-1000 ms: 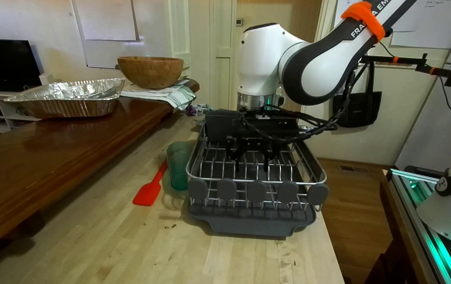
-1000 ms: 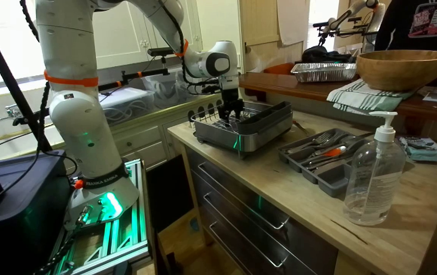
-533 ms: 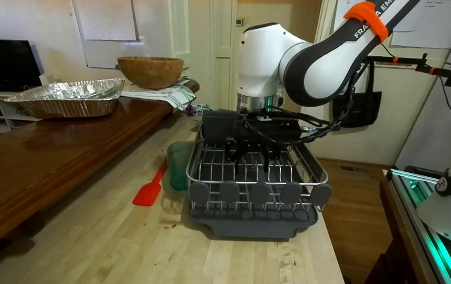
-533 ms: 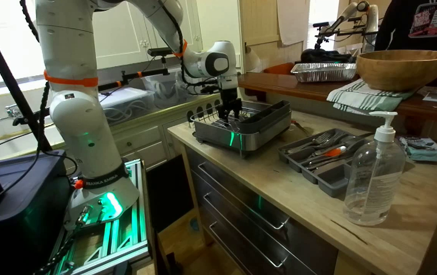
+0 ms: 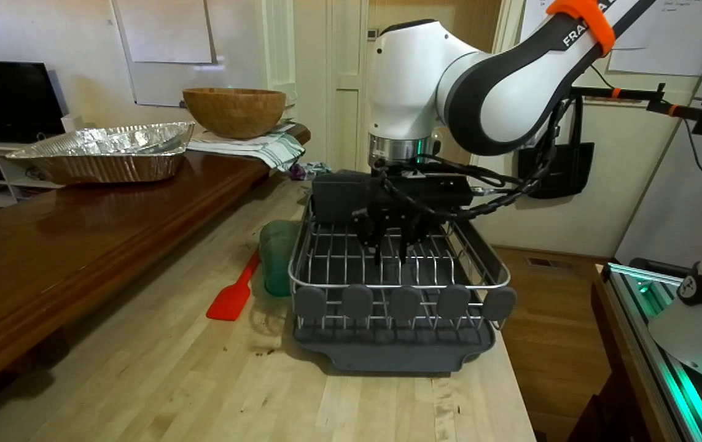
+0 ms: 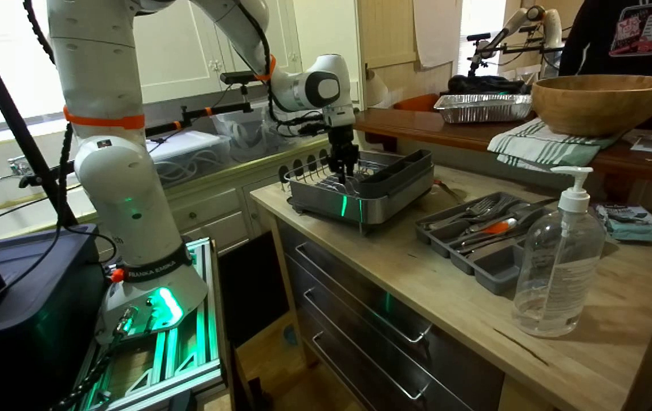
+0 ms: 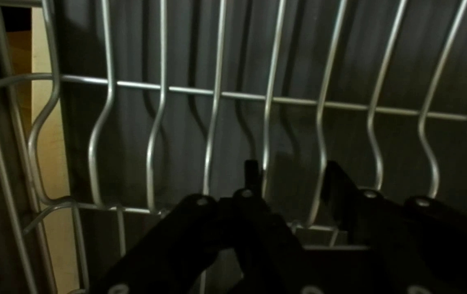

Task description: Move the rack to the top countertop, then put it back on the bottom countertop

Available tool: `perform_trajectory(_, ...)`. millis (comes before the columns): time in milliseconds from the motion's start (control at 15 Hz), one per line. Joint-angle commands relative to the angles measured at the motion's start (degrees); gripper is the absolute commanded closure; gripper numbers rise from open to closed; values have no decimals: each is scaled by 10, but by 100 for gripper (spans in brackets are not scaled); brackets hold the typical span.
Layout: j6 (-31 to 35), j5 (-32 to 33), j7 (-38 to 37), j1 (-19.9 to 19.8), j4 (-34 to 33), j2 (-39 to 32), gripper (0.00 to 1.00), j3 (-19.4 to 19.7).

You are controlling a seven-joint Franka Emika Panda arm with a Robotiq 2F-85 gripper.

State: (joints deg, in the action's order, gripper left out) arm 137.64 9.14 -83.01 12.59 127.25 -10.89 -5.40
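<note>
The rack (image 5: 381, 355), silver wire over a dark grey tray, stands upright on the pale bottom countertop (image 5: 203, 380). It also shows in an exterior view (image 6: 326, 200) and fills the wrist view (image 7: 243, 96). The dark brown top countertop (image 5: 80, 227) is raised beside it. My gripper (image 5: 390, 258) points down inside the rack, among its wire tines, also seen in an exterior view (image 6: 344, 178). In the wrist view my fingers (image 7: 290, 165) are apart, partly open, with two tines between them. I cannot tell whether they touch the tines.
A green cup (image 5: 277, 258) stands close beside the rack, and a red spatula (image 5: 232, 301) lies by it. A foil pan (image 5: 117, 166) and wooden bowl (image 5: 234, 113) are on the top countertop. A cutlery tray (image 6: 451, 245) and soap bottle (image 6: 557, 285) stand on the bottom countertop.
The rack shifted slightly toward the open counter edge between the first two moments, then stayed still. My fingers have moved closer together, and the wrist has risen a little.
</note>
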Motion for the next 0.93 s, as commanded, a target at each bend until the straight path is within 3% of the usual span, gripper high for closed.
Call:
perform_trajectory(0, -24, 11, 7, 3, 1, 25, 85, 0)
perform_trajectory(67, -24, 8, 13, 3, 5, 31, 35, -2)
perform_trajectory(200, -23, 13, 12, 3, 11, 43, 28, -2)
perform_trajectory(467, -27, 20, 11, -1, 13, 72, 0, -7)
perform_trajectory(667, -37, 10, 30, -6, 7, 75, 0, -13)
perform_trajectory(733, -59, -6, 67, -9, -7, 58, 0, -16)
perform_trajectory(800, -33, 9, 30, -7, 1, 68, 0, -14)
perform_trajectory(867, -41, 6, 43, -7, 1, 67, 0, -15)
